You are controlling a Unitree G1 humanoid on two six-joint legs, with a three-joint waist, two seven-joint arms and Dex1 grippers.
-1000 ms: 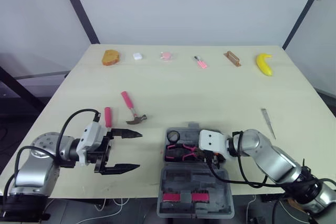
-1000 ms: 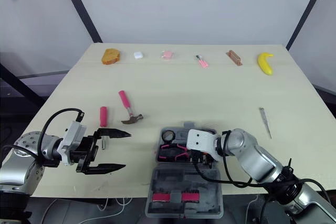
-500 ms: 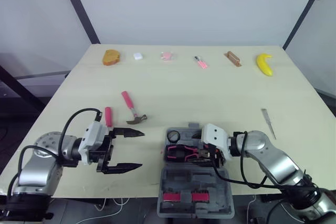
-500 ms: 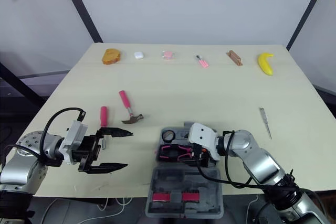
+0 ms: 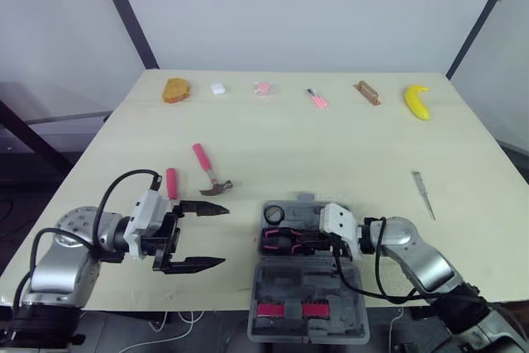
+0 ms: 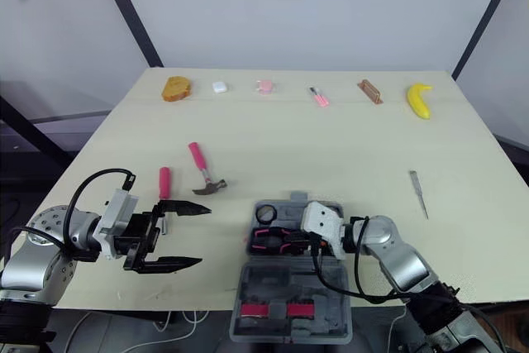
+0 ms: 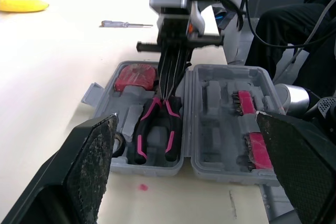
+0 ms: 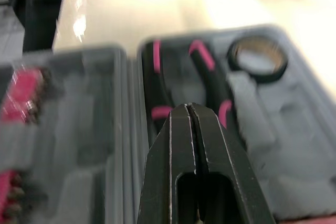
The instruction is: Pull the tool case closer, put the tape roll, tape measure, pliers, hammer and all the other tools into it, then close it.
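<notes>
At the desk's (image 5: 347,146) near edge, open tool case (image 5: 307,291), with pliers (image 5: 285,241), tape roll (image 5: 274,214) and red tape measure (image 7: 135,76) bedded in its tray, the last largely hidden under the right arm from above. Over the pliers' head, right claw (image 8: 187,109) pinched fully together, gripping nothing; contact impossible to tell. Further left, left claw (image 5: 223,236) spread wide, empty. Beyond it, hammer (image 5: 206,168) and pink-handled tool (image 5: 171,183) loose on the desk, its tip hard to make out

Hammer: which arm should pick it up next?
Left, probably. The left gripper, jaws open, sits close to the head of the hammer. The right gripper, jaws shut, is over the pliers in the tool case.
</notes>
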